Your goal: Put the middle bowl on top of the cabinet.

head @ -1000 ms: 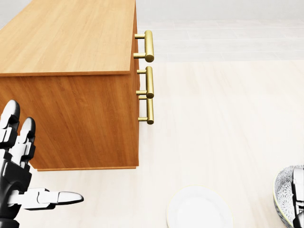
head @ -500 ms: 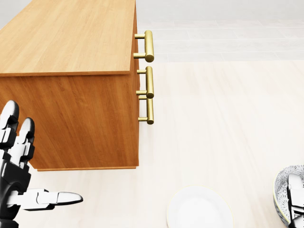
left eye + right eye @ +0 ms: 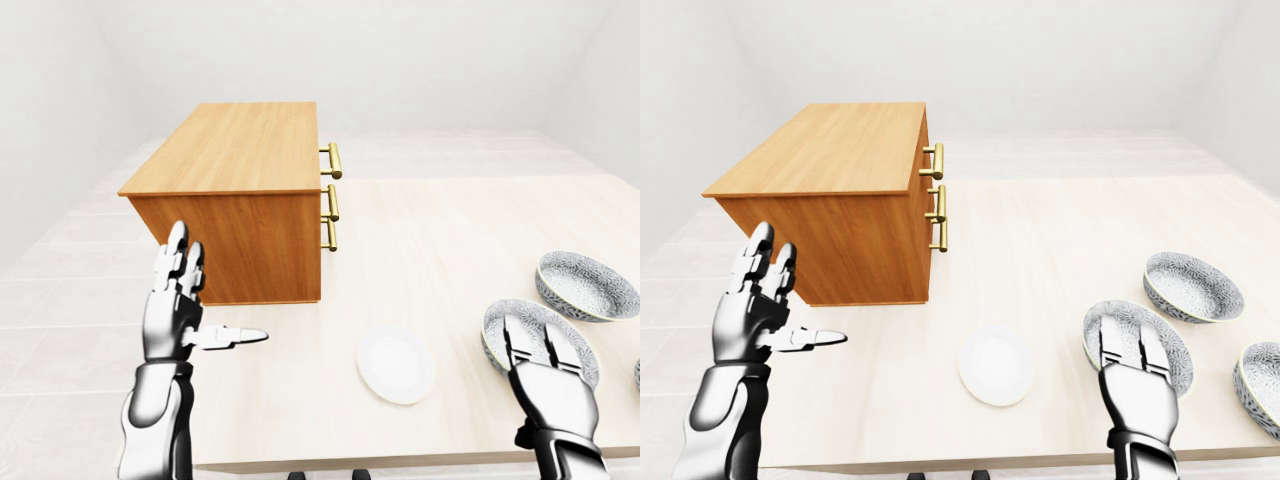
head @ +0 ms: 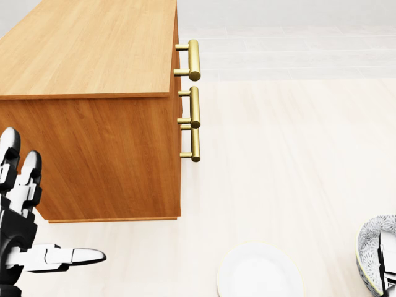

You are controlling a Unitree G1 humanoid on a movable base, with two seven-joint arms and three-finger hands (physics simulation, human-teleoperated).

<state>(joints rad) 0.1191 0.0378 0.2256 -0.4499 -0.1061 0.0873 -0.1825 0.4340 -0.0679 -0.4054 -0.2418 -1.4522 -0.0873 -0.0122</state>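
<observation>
Right hand is held open over middle bowl, bottom-right corner of table in right-eye view; nothing gripped; if closed off-centre, bowl could be tipped into neighbouring bowl.

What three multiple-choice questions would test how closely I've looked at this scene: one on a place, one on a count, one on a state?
1. Where is the white plate in the right-eye view?
A. On the table, left of the patterned bowls
B. Stacked on a bowl
C. Hanging off the edge

2. How many patterned bowls show in the right-eye view?
A. One
B. Five
C. Three

3. What state is the left hand in?
A. Closed on the plate
B. Open, holding nothing
C. Clenched in a fist

Answers:
1 A: it lies flat on the tabletop with the bowls to its right.
2 C: three are in view, one under the right hand and one cut off by the right edge.
3 B: its fingers are spread with nothing between them.
</observation>
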